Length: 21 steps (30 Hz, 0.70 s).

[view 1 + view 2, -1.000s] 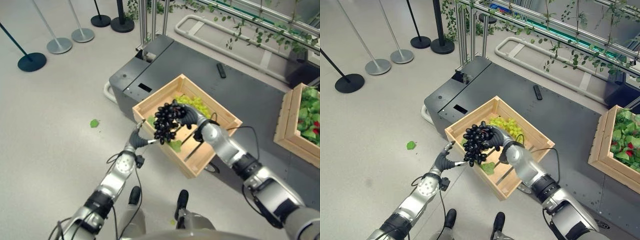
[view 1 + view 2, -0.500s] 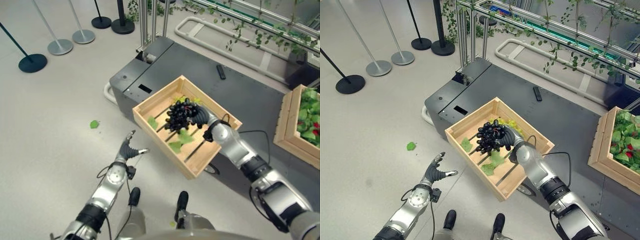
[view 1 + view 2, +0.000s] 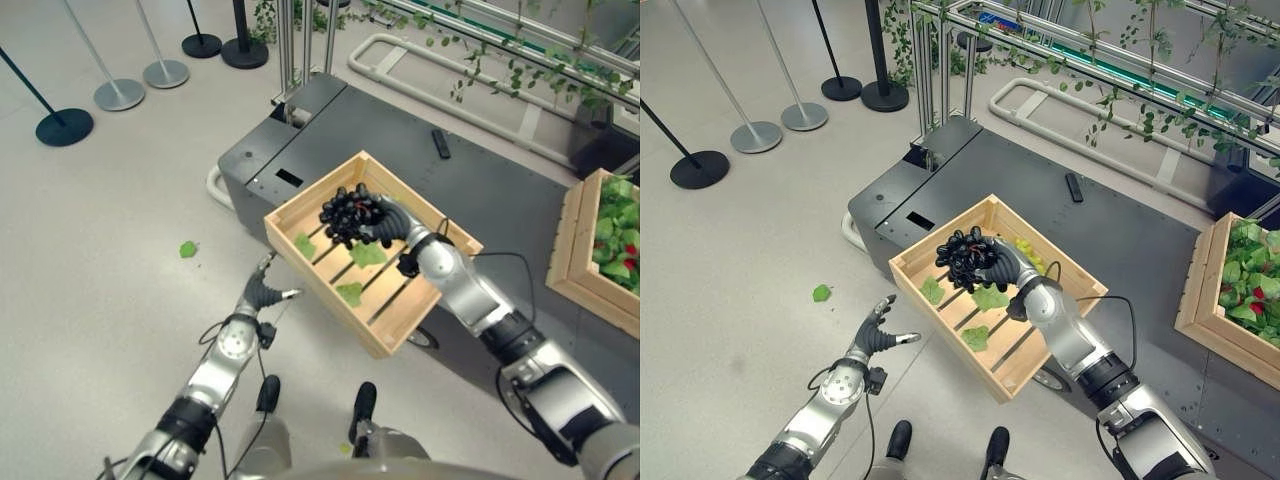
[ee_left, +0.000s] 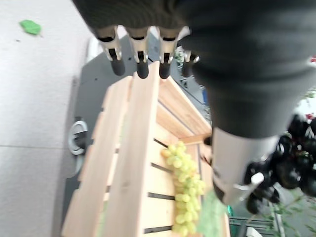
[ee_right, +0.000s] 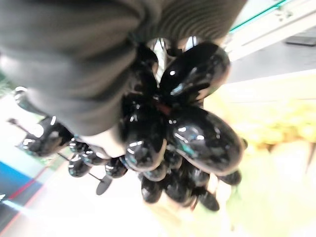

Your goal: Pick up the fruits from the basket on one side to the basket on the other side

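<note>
A bunch of black grapes (image 3: 346, 211) hangs over the far left part of a slatted wooden crate (image 3: 395, 325), with my right hand (image 3: 386, 222) shut on it. Close up, the glossy black grapes (image 5: 187, 128) crowd my right wrist view. A bunch of green grapes (image 4: 183, 187) lies inside the crate by its far wall, partly hidden behind my right hand in the eye views. Green leaves (image 3: 351, 293) lie on the crate's slats. My left hand (image 3: 263, 295) is open, fingers spread, over the floor just left of the crate's near corner.
The crate rests on a dark grey platform (image 3: 470, 175) that carries a small black remote (image 3: 442, 141). A second wooden crate (image 3: 600, 250) with leafy greens stands at the right. A loose leaf (image 3: 188, 249) lies on the floor. Stanchion bases (image 3: 64, 124) stand far left.
My right hand has lifted the black grapes a little over the crate's left part. My left hand has drawn back a little from the bunch's lower end.
</note>
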Tool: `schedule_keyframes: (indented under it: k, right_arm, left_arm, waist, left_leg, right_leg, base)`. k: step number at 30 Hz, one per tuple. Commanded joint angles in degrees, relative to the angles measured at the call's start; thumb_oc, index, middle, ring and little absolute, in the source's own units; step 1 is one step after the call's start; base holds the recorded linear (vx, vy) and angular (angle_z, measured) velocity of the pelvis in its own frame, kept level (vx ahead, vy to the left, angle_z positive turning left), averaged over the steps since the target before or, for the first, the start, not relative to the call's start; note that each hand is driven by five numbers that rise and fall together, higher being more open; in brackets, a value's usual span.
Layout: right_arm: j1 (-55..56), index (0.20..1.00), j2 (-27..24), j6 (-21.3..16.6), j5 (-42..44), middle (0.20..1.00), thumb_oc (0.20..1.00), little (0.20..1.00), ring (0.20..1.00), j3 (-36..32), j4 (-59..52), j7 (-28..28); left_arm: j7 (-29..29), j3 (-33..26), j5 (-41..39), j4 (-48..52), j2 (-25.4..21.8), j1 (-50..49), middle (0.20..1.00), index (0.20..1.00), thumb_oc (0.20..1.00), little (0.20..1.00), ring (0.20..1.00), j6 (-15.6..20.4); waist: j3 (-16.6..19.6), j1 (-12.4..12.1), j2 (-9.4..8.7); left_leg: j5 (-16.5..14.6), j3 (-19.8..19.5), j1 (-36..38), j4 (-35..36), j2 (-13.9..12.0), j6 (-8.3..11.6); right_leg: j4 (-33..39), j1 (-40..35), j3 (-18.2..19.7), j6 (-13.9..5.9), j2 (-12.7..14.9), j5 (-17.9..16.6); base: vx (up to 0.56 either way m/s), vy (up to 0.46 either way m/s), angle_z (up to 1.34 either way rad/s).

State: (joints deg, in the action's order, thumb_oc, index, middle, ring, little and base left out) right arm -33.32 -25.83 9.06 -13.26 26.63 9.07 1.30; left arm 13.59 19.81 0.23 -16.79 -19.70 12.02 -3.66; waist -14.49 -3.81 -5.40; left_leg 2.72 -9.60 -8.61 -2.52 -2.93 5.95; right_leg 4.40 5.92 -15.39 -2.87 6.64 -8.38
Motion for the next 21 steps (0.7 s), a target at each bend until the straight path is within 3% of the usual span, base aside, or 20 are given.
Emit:
schedule_keyframes:
  k: [1, 21]
  right_arm:
    - [-0.8, 0.2, -0.2, -4.5, 2.3, 0.2, 0.2, 0.2, 0.2, -2.9, -6.2, -0.4]
    - [-3.1, 0.2, 5.2, -5.6, 7.9, 0.2, 0.2, 0.2, 0.2, 2.1, -7.4, -1.1]
  left_arm:
    - [2.0, 2.1, -0.8, 2.3, -0.1, 3.0, 1.0, 1.0, 1.0, 1.0, 1.0, 3.4]
    - [5.9, 3.9, -0.4, 0.5, 0.8, 7.7, 1.0, 1.0, 1.0, 1.0, 1.0, 3.5]
  waist:
    - [3.3, 0.0, -2.4]
    - [3.1, 0.7, -1.84]
  left_leg:
    - [-5.3, -1.3, -2.9, -3.5, 1.3, -0.17]
    - [-5.4, -0.8, -3.1, -3.7, 1.6, -0.43]
  right_leg:
    - [-8.5, -3.0, -0.5, -5.65, 5.0, 14.8]
    - [-8.9, -2.6, -0.1, -5.73, 5.3, 14.7]
  base:
    - [0.0, 0.0, 0.0]
    - [0.0, 0.0, 0.0]
